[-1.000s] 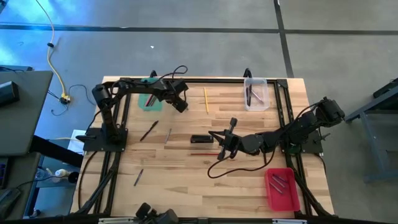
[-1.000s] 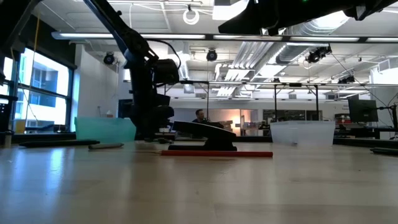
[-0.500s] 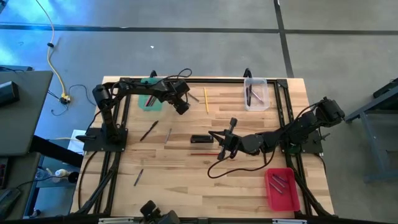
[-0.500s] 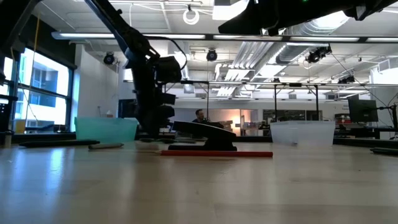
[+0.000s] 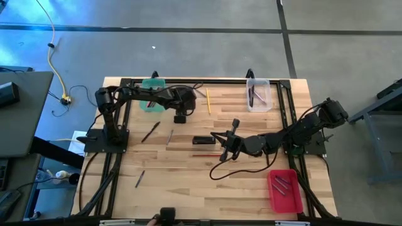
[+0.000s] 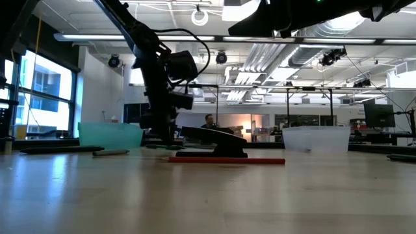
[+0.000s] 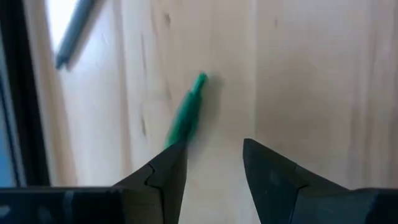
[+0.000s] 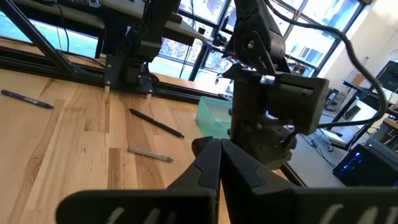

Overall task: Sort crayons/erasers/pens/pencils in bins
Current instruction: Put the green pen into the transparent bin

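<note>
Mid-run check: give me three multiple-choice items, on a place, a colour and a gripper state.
1. The left gripper is over: A the red bin; B a green stick on bare wood; C the clear bin.
2. The pencil by the right gripper is: A blue; B white; C red.
3. The right gripper is: A shut, empty; B wide open; C gripping a bin.
B: the left wrist view shows it ahead of the open fingers. C: it lies red on the wood. A: fingers meet, nothing between.
</note>
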`<action>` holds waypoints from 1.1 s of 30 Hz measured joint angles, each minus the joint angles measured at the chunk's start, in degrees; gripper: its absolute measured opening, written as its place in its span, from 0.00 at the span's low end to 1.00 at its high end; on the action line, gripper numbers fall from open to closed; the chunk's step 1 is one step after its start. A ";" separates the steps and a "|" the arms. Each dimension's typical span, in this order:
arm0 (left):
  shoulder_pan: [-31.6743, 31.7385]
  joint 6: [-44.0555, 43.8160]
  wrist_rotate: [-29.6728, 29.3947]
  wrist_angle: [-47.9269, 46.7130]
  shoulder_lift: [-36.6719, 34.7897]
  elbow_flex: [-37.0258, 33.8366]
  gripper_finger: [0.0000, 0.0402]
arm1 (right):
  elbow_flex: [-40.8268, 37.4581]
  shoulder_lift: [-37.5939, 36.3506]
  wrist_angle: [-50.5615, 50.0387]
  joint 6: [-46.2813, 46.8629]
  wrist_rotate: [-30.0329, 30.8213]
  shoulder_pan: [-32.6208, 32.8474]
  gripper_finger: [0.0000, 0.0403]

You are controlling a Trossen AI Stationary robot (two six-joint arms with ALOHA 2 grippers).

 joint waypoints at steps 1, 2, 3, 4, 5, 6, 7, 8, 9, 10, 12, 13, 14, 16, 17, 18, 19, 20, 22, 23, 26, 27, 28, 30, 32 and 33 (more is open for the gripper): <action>0.01 0.90 0.02 0.87 0.00 0.00 0.35 | 0.00 0.00 -0.05 -0.01 0.00 0.00 0.00; 0.16 1.64 0.02 1.68 0.00 0.00 0.35 | 0.00 0.00 -0.05 -0.01 0.01 0.00 0.00; 0.35 2.30 0.05 2.26 0.00 0.00 0.34 | 0.00 0.00 -0.09 -0.01 0.00 0.00 0.00; 0.65 2.92 0.37 2.57 0.00 0.00 0.34 | 0.00 0.00 -0.20 -0.01 0.00 0.00 0.00; 0.99 3.28 1.00 2.73 0.00 0.00 0.33 | 0.00 -0.01 -0.33 -0.01 0.01 0.00 0.00; 1.33 3.67 1.83 2.77 0.00 0.00 0.33 | 0.00 0.00 -0.41 -0.01 0.00 0.00 0.00; 1.72 3.89 2.79 2.75 0.00 0.00 0.32 | 0.00 0.00 -0.42 -0.01 0.00 0.00 0.00; 2.15 4.23 3.91 2.75 0.00 0.00 0.32 | 0.00 0.00 -0.42 -0.01 0.01 0.00 0.00; 2.52 4.59 4.95 2.75 0.00 0.00 0.31 | 0.00 0.00 -0.42 -0.06 0.00 0.00 0.00; 2.89 5.12 5.49 2.76 0.00 0.00 0.31 | 0.00 0.00 -0.42 -0.22 0.00 0.00 0.00; 3.61 6.23 5.53 2.77 0.00 0.00 0.30 | 0.00 -0.01 -0.44 -0.40 0.01 0.00 0.00; 4.00 6.79 5.51 2.78 0.00 0.00 0.30 | 0.00 0.00 -0.44 -0.44 0.00 -0.13 0.00; 4.42 7.45 5.49 2.85 0.00 0.00 0.29 | 0.00 0.00 -0.44 -0.44 0.02 -0.30 0.00; 5.42 8.02 5.41 3.22 0.00 0.00 0.29 | 0.00 0.00 -0.46 -0.44 -0.33 -0.78 0.00; 5.97 8.24 5.42 3.45 0.00 0.00 0.29 | 0.00 0.00 -0.48 -0.46 -0.91 -1.14 0.00; 6.43 8.38 5.67 3.54 0.00 0.00 0.29 | 0.00 -0.01 -0.48 -0.44 -1.52 -1.54 0.00; 6.86 8.41 6.17 3.56 0.00 0.00 0.29 | 0.00 -0.01 -0.52 -0.42 -2.26 -1.94 0.00; 7.29 8.64 6.67 3.56 0.00 0.00 0.29 | 0.00 -0.01 -0.56 -0.29 -3.15 -2.40 0.00; 7.88 9.23 7.94 3.56 0.00 0.00 0.29 | 0.00 0.00 -0.70 -0.28 -4.51 -3.23 0.00; 8.13 9.61 8.48 3.56 0.00 0.00 0.29 | 0.00 0.00 -0.73 -0.27 -5.00 -3.65 0.00; 8.42 11.23 8.98 3.56 0.00 0.00 0.29 | 0.00 0.00 -0.76 -0.27 -5.38 -4.60 0.00; 8.41 11.77 8.98 3.55 0.00 0.00 0.29 | 0.00 0.00 -0.82 -0.27 -5.38 -4.82 0.00; 8.41 12.30 9.17 3.53 0.00 0.00 0.29 | 0.00 0.00 -0.87 -0.27 -5.38 -5.00 0.00; 8.41 12.88 10.40 3.40 0.00 0.00 0.29 | 0.00 0.00 -0.88 -0.27 -5.38 -5.32 0.00; 8.41 12.90 11.61 3.06 0.18 0.02 0.29 | 0.00 0.00 -0.88 -0.31 -5.84 -5.61 0.00; 8.41 13.20 11.57 3.11 0.62 0.13 0.29 | 0.00 0.00 -0.88 -0.31 -6.30 -5.66 0.00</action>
